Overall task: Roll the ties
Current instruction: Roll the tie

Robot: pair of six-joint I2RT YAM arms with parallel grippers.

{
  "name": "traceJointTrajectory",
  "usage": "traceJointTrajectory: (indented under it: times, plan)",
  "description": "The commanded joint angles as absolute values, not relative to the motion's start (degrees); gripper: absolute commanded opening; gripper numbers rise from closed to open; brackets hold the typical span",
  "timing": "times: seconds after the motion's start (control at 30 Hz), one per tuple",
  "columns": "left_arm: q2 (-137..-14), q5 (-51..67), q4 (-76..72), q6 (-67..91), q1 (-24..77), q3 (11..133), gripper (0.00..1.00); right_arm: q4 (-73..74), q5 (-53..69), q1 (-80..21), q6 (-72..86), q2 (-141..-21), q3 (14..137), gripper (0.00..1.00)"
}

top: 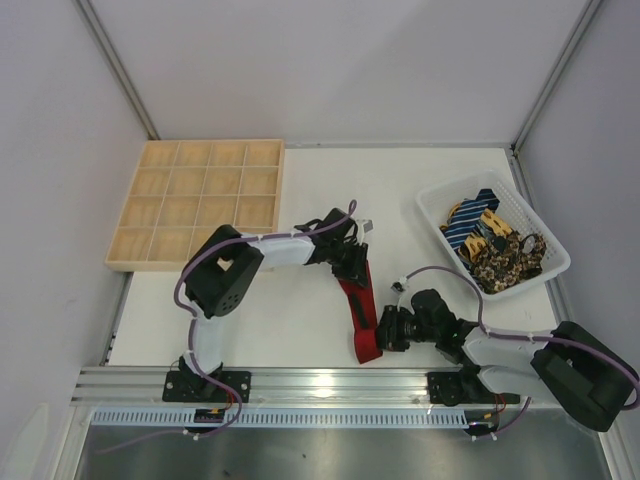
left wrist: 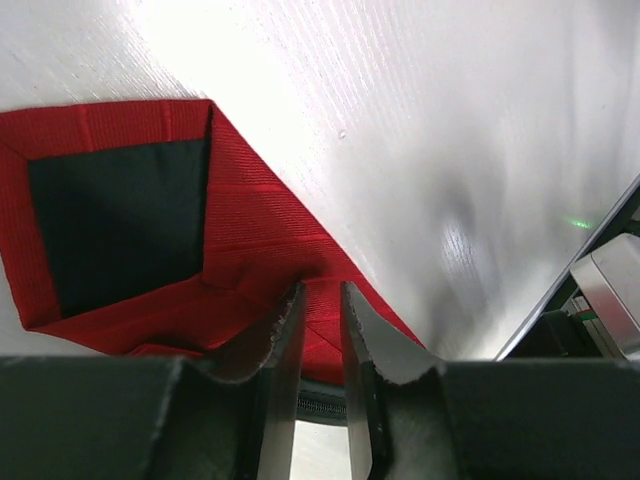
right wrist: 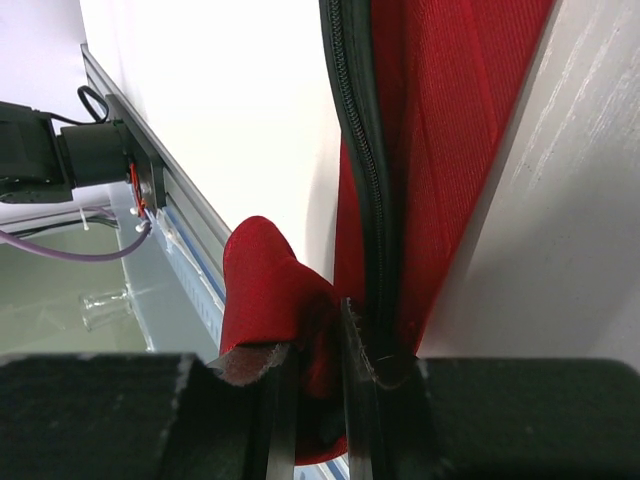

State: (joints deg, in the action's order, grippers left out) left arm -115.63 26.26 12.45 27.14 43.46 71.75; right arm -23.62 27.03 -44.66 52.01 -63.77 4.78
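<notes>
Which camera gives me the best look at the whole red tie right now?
Top external: the red tie lies full length between both arms. Left wrist shows only its pointed end with dark lining; right wrist only a pinched fold and a long stretch of its body.

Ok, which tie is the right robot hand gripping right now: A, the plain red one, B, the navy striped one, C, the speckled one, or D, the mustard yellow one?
A: the red tie lies on the table, pinched by the right hand toward one end, the left hand's fingers slightly open over the other.
</notes>
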Motion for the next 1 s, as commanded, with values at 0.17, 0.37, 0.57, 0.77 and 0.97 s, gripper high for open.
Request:
traceJointTrajectory:
  times: [0.17, 0.37, 0.57, 0.77, 0.97]
  plan:
    - [-102.1, 17.6, 4.1, 25.0, 42.7, 61.8, 0.48, -24.9, 31.5, -41.6, 52.2, -63.8, 4.6, 0.21]
    - [-90.5, 14.9, 1.9, 26.2, 44.7, 56.6, 0.57, -25.5, 32.4, -40.5, 52.9, -64.9, 4.7, 0.22]
    - [-89.7, 16.3, 3.3, 27.8, 45.3, 55.7, 0.56, -27.9, 34.7, -40.3, 53.0, -68.6, 5.2, 0.24]
    - [-87.0, 19.3, -4.8, 34.6, 51.4, 48.2, 0.24, -29.9, 35.8, -40.1, 56.2, -70.8, 5.1, 0.3]
    - [-86.9, 17.8, -6.9, 38.0, 57.3, 47.9, 0.24, -26.3, 35.0, -39.9, 55.8, -68.6, 6.3, 0.33]
